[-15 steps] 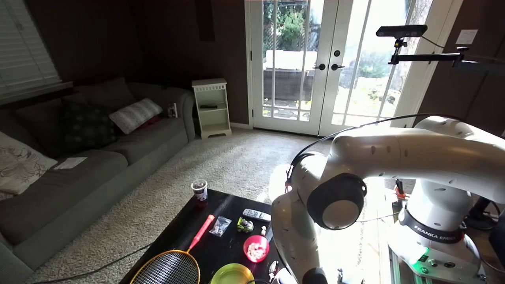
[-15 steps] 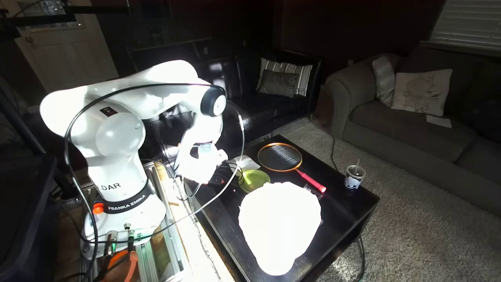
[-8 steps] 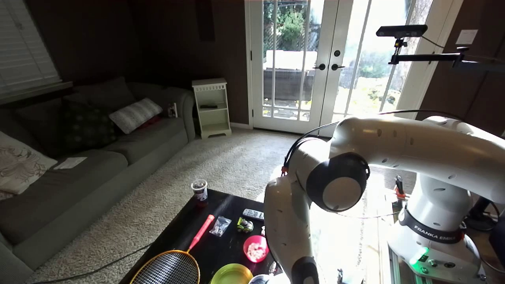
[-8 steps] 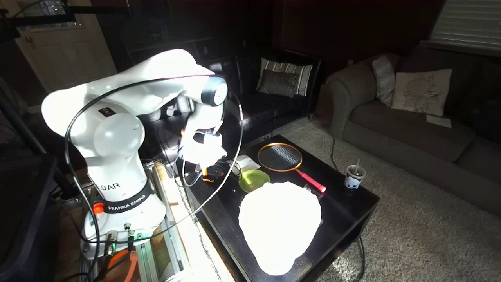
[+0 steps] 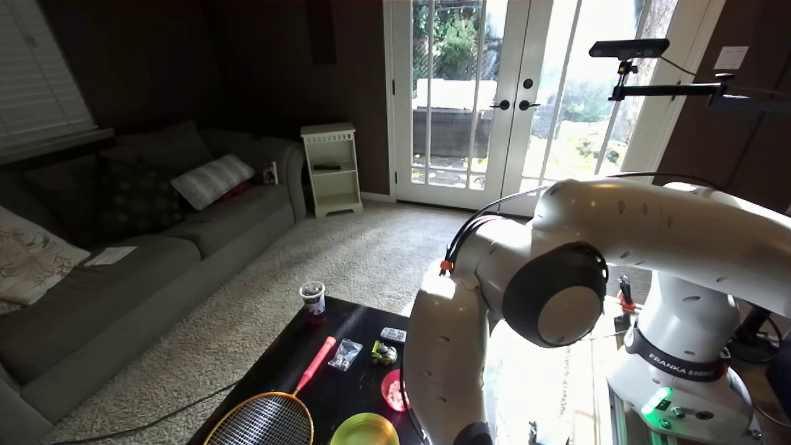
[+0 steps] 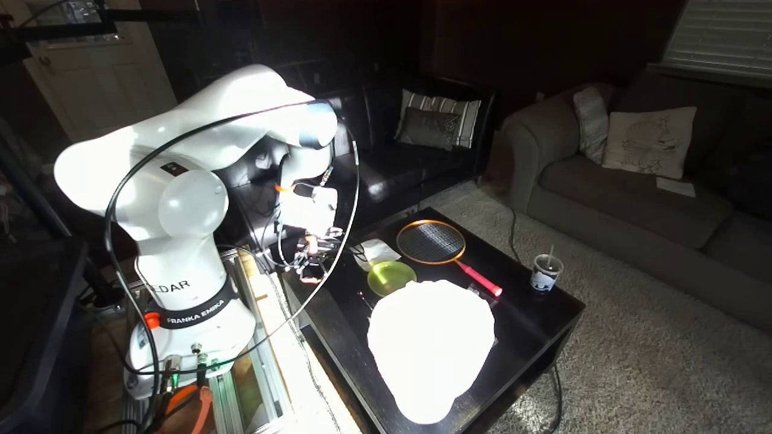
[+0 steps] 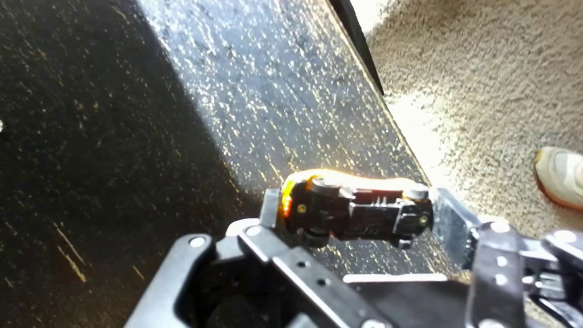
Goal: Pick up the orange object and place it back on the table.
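Observation:
The orange object is a small toy car [image 7: 364, 212] with a dark underside and wheels facing the wrist camera. My gripper [image 7: 360, 214] is shut on it, one finger against each end. In an exterior view the gripper [image 6: 313, 271] points down near the table's edge, with a bit of orange [image 6: 311, 279] between its fingers. The glossy black table shows in both exterior views [image 5: 272, 364] [image 6: 531, 319] and below the car in the wrist view [image 7: 114, 150]. The car looks raised off it; the gap is hard to judge. One exterior view cuts off the gripper.
On the table are a lime plate [image 6: 392, 278], a racket [image 6: 431, 242], paper [image 6: 379, 252], a cup [image 6: 546, 276], a pink bowl [image 5: 393, 390], a green toy [image 5: 384, 353], a remote [image 5: 393, 335] and a plastic bag [image 5: 346, 354]. White glare [image 6: 431, 349] hides part of the top.
The arm has risen and drawn back slightly; the gripper is higher above the table. The orange car moves with it. Objects on the table have not moved.

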